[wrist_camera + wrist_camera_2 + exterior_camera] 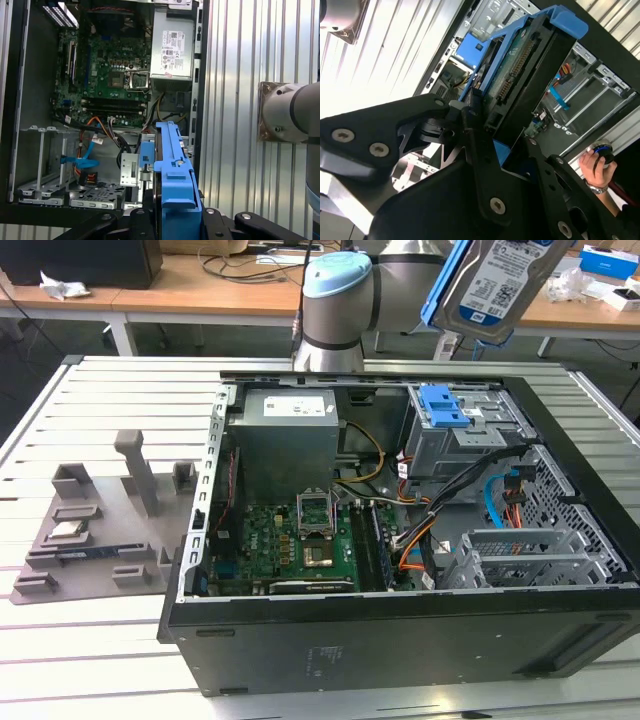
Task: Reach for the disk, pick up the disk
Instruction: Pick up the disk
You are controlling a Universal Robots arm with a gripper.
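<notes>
The disk [497, 282], a silver hard drive with a white-and-blue label and a blue bracket along its edges, hangs tilted high above the open computer case [400, 640], at the back on the exterior view's right. In the second wrist view my gripper [500, 135] is shut on the disk [520, 75], with black fingers [470, 125] pressing on its sides. In the first wrist view the disk's blue bracket [172, 165] stands edge-on between the gripper's [175, 212] fingers, above the drive cage.
Under the disk sits the silver drive cage with its blue latch [445, 405]. The case holds a motherboard [300, 540], a power supply [285, 435] and cables. A grey fixture tray [95, 530] lies at the exterior view's left. A person's hand [597, 160] rests beside the case.
</notes>
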